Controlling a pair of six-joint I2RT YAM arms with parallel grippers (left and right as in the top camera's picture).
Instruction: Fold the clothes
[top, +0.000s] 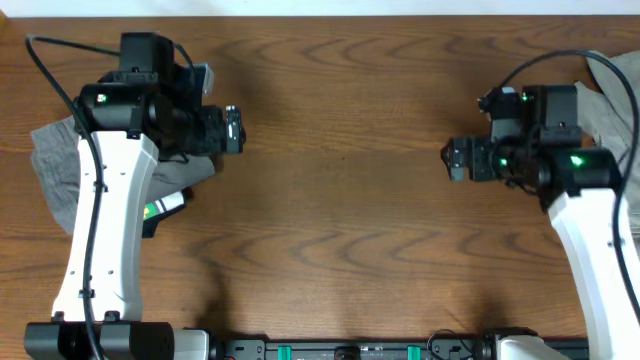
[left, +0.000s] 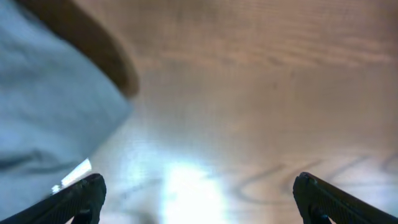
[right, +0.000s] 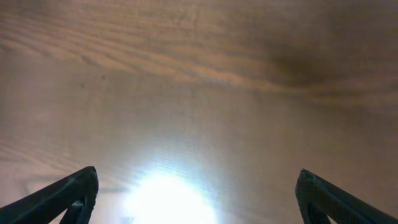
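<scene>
The clothes show as two grey heaps. One crumpled grey garment (top: 52, 165) lies at the table's left edge, partly hidden under my left arm; in the left wrist view its pale fabric (left: 50, 106) fills the left side. A second grey garment (top: 612, 95) lies at the far right, behind my right arm. My left gripper (top: 236, 130) (left: 199, 199) is open over bare wood, just right of the left heap, with nothing between its fingers. My right gripper (top: 455, 158) (right: 198, 196) is also open and empty, pointing left over bare wood, well left of the right heap.
The brown wooden table (top: 340, 220) runs between the two grippers. Its rear edge (top: 330, 14) is at the top. A black rail with the arm bases (top: 350, 350) lines the front edge. Cables loop above each arm.
</scene>
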